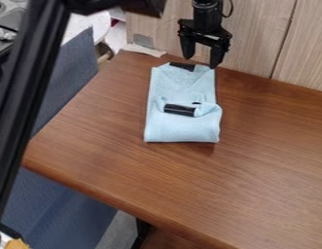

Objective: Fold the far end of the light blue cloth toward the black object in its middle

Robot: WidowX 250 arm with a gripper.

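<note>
A thick black bar [28,92] is slanting down the left side of the view, and an orange-yellow object [17,244] is showing at the lower left corner. Just right of the bar, a blue-grey fabric panel [67,80] is running beside the brown wooden table [267,165]. Near the table's far edge, just right of the view's middle, a light blue cloth [183,92] is lying folded in a long, roughly rectangular stack. Its nearer part is forming a smooth, broad fold with a raised, bunched edge. 2 black strips are marking the cloth: the far strip [183,66] is lying at its far end, and the near strip [179,110] is crossing the bunched edge. Over the far right corner of the cloth, the black gripper [201,62] is hanging with its jaws spreading apart, released and grasping nothing; whether a fingertip is touching the fabric, the view is not making clear. Behind the gripper and reaching to the right, a pale wood-grain wall [257,41] is standing along the table's far edge, with a dark seam running down it
</note>
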